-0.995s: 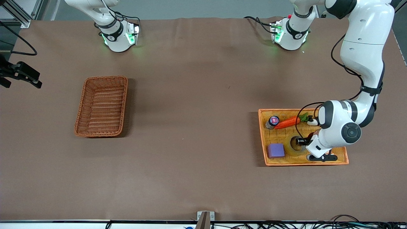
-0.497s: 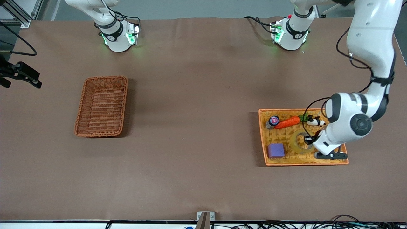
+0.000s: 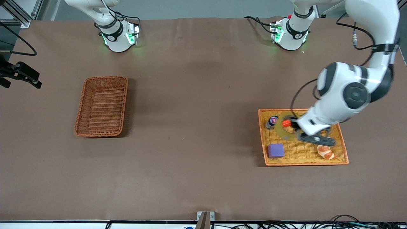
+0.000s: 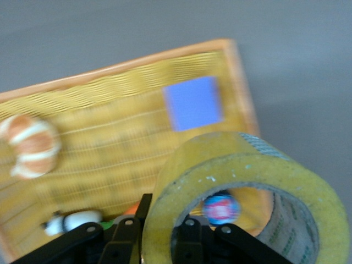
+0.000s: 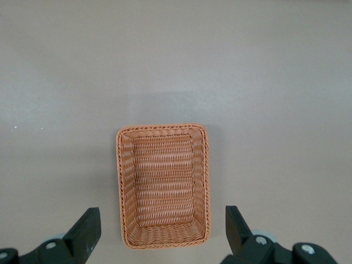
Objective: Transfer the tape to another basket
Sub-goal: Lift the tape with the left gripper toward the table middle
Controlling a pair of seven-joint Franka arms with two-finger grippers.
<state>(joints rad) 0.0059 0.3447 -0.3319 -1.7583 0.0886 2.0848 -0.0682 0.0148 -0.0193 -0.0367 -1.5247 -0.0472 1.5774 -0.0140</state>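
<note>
Tape: the roll of translucent yellowish packing tape (image 3: 284, 129) is lifted off the weave, hanging over the tray's end nearer the robot bases, clamped by its wall in the left hand (image 3: 294, 125).
Left hand: clenched on the roll, one finger (image 4: 188, 242) inside the hole and the other outside the ring.
Flat orange-yellow wicker tray (image 3: 341, 140): on the desk (image 3: 197, 127) toward the left arm's end; it holds a purple cube (image 3: 276, 150), a small brown-and-white bun-like toy (image 3: 325, 151), a small dark jar with a red and blue lid (image 3: 272, 121) and an orange carrot toy (image 3: 286, 123).
Dark reddish-brown woven wicker basket (image 3: 102, 106): toward the right arm's end, well apart from the tray, nothing in it.
Right hand (image 5: 162, 231): released, fingers spread wide, up over the reddish-brown basket; the arm waits.
Hard to make out: the carrot is mostly covered by the roll and the hand (only a red-orange patch shows through the hole); a small black-and-white toy (image 4: 71, 222) appears only in the left wrist view, blurred.
</note>
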